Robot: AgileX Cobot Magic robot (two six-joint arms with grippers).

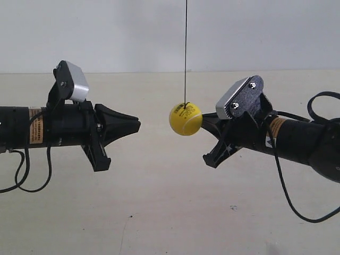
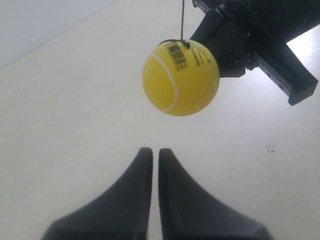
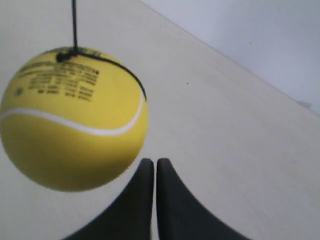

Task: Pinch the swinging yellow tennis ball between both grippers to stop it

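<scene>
The yellow tennis ball (image 1: 185, 119) hangs on a thin dark string (image 1: 185, 53) between my two arms, above the table. My left gripper (image 1: 138, 126) is at the exterior view's left; it is shut and points at the ball across a clear gap. The left wrist view shows the ball (image 2: 180, 77) ahead of the shut left gripper (image 2: 155, 150), with the right arm's black claw (image 2: 227, 47) behind it. My right gripper (image 1: 206, 123) is shut with its tip right beside the ball. In the right wrist view the ball (image 3: 72, 117) looms just off the right gripper (image 3: 152, 161); contact cannot be told.
A pale tabletop (image 1: 170, 212) lies beneath both arms, with a white wall (image 1: 265, 32) behind. Loose black cables (image 1: 21, 178) (image 1: 297, 210) droop from the left arm and from the right arm.
</scene>
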